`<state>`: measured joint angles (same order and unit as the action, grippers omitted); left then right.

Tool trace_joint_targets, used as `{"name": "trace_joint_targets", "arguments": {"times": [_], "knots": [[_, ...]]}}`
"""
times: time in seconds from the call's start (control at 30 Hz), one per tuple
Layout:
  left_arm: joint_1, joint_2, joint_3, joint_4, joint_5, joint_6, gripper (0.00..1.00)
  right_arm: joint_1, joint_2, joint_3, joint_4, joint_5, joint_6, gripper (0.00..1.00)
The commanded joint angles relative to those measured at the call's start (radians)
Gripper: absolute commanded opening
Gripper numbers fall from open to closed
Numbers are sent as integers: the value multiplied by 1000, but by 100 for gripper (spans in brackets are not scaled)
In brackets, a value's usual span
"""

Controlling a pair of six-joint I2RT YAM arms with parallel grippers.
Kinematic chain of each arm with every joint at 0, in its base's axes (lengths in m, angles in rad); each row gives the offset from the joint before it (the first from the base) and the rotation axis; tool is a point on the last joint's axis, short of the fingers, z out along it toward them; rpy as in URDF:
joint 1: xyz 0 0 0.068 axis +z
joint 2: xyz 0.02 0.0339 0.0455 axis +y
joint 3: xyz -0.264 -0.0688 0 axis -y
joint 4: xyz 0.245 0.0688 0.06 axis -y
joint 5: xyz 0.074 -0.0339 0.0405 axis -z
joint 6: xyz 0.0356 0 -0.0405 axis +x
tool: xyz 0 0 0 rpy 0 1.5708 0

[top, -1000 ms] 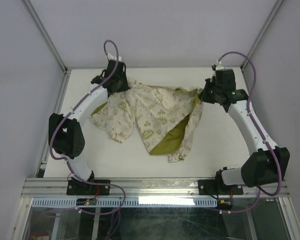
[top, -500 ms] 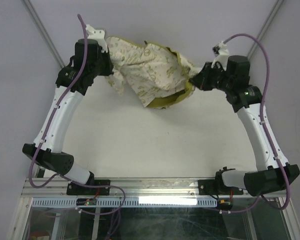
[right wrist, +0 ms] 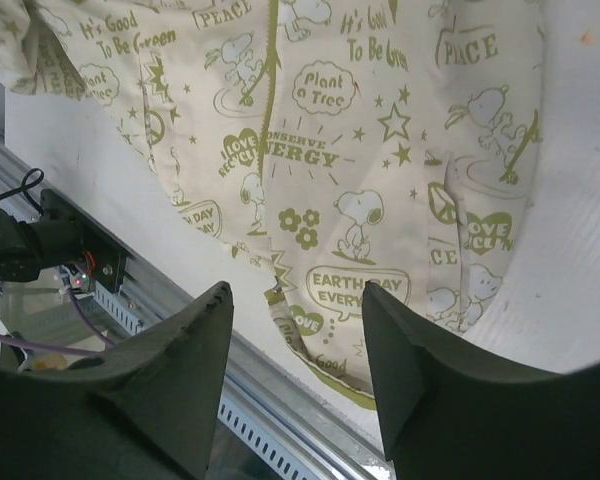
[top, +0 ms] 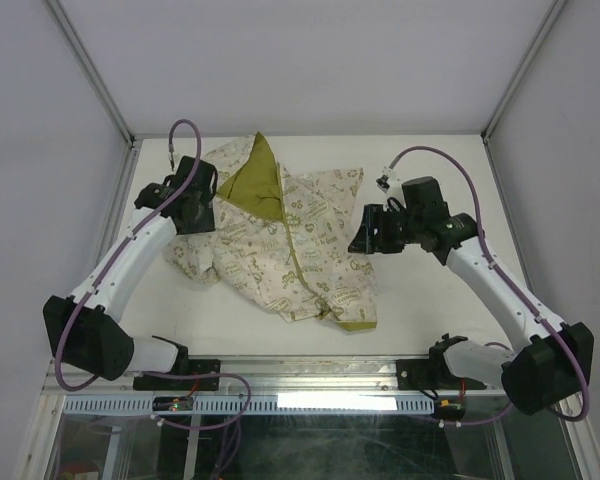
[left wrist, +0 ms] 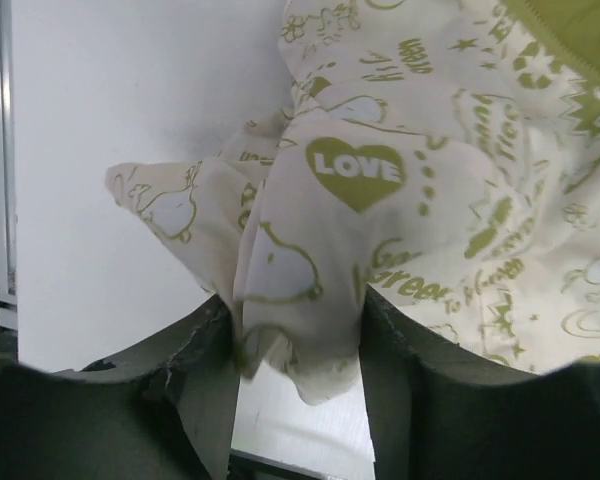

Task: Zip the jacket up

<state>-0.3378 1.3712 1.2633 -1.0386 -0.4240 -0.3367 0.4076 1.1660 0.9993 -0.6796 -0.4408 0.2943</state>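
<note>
Your left gripper (top: 206, 206) sits at the jacket's left shoulder, well above the table (top: 435, 170). In the left wrist view its fingers (left wrist: 205, 380) stand wide apart. A bunched fold of printed fabric fills the gap and touches both inner faces.

The jacket (top: 305, 245) lies spread on the table between your two arms, cream side up, and runs from the far left down toward the near edge. A triangle of olive lining (top: 252, 180) is turned up at its far end, just beside the left gripper. A second strip of lining shows at the near hem. One sleeve (top: 192, 262) is crumpled on the left. You cannot tell from these views whether the front zipper is joined.

Your right gripper (top: 364, 240) hovers at the jacket's right edge. In the right wrist view its jaws are spread with nothing between them. The printed fabric lies flat on the table below them.
</note>
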Motion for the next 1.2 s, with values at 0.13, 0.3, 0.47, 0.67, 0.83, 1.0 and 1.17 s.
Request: {"name": "trace_joint_targets", "arguments": {"times": [0.13,0.3,0.47,0.67,0.83,1.0,1.17], "knots": [[-96,-149,77,79,238,-170,60,46,86,66,115,103,-26,62],[-344,-114,3,205,330,-352,65,131,187,61,171,186,-32,64],[-439,4,-75,428,381,-401,68,181,320,91,269,177,0,64],[-415,170,-180,514,401,-392,62,177,511,149,316,249,25,62],[-326,147,-354,514,458,-405,60,92,609,186,306,313,43,62],[-163,30,-524,510,472,-418,57,-39,671,209,300,326,68,62],[26,-31,-536,468,460,-365,56,-119,681,256,264,332,68,62]]}}
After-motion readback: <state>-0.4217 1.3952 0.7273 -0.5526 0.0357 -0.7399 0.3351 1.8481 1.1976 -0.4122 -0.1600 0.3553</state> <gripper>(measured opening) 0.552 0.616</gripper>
